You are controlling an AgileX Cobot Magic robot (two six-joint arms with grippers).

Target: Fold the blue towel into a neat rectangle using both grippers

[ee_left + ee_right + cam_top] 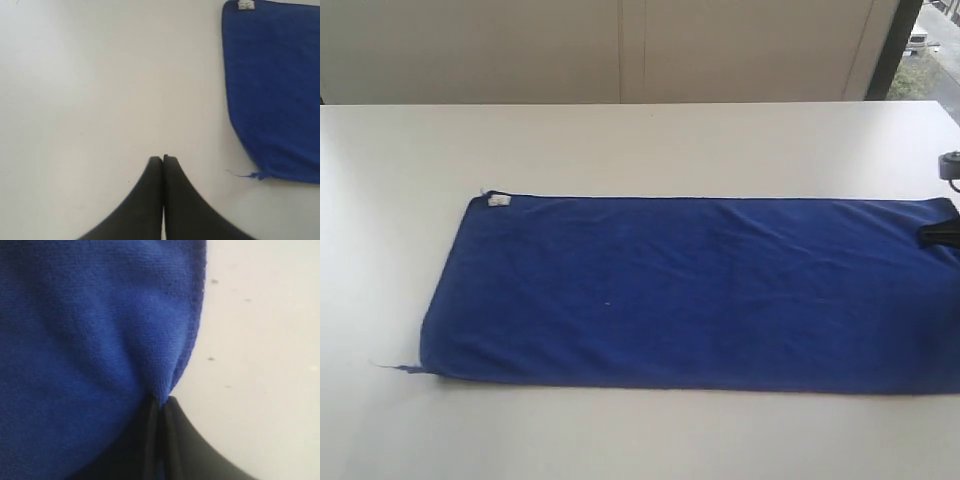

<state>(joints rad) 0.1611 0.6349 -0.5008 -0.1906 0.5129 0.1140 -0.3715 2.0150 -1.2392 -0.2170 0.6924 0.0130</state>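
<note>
The blue towel lies flat and spread long across the white table, with a white label at its far left corner and a loose thread at its near left corner. My right gripper shows at the right edge of the exterior view, on the towel's far right corner. In the right wrist view my right gripper is shut on the blue towel, with its hem pinched between the jaws. My left gripper is shut and empty over bare table, apart from the towel.
A pale wall runs behind the table's far edge, with a window at the far right. Bare white table surrounds the towel on the left, far and near sides.
</note>
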